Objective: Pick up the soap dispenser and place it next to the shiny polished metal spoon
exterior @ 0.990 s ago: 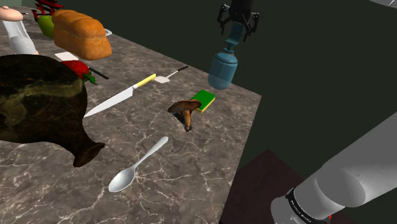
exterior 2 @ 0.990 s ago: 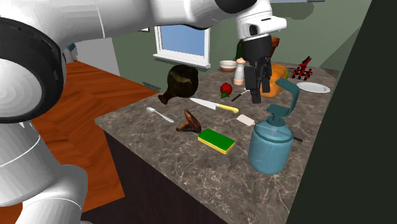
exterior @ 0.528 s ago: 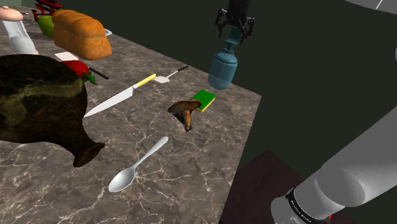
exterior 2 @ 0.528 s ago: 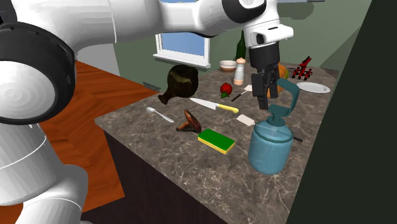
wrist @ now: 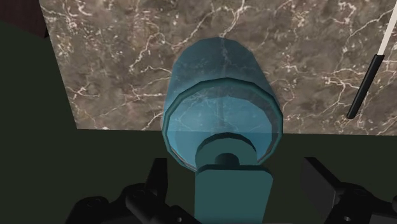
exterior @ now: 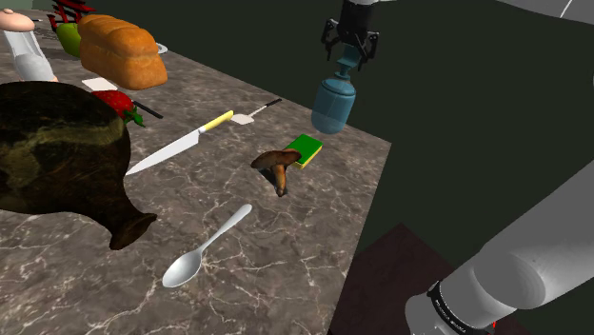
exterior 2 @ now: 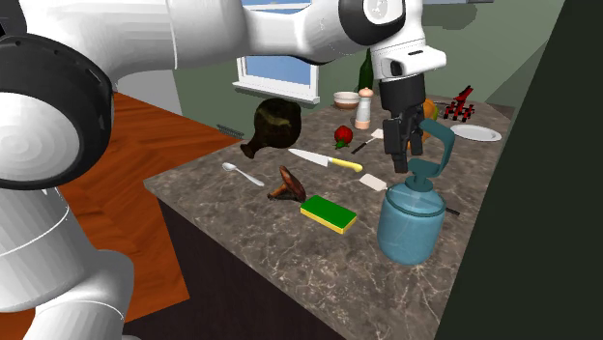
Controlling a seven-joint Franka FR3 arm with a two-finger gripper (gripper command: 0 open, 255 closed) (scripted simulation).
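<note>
Dark veined marble countertop (exterior: pixel 286 238) runs beneath me, with a dull green wall beyond its far edge. My gripper (exterior: pixel 348 55) hangs straight over the teal soap dispenser (exterior: pixel 333 103), which stands upright by the counter's edge, at about one o'clock from the brown mushroom (exterior: pixel 276 167) in the shoulder view. My jaws are spread. In the wrist view my fingers (wrist: pixel 321 181) flank the pump head, with a gap on either side, so I grip nothing. A green sponge (exterior: pixel 306 147) lies just beside the dispenser, at its seven o'clock. The metal spoon (exterior: pixel 205 247) lies well apart from the dispenser, at seven o'clock from the mushroom. A yellow-handled knife (exterior: pixel 176 145) lies at ten o'clock from the mushroom. A dark vase (exterior: pixel 57 157) lies on its side at ten o'clock from the spoon.
</note>
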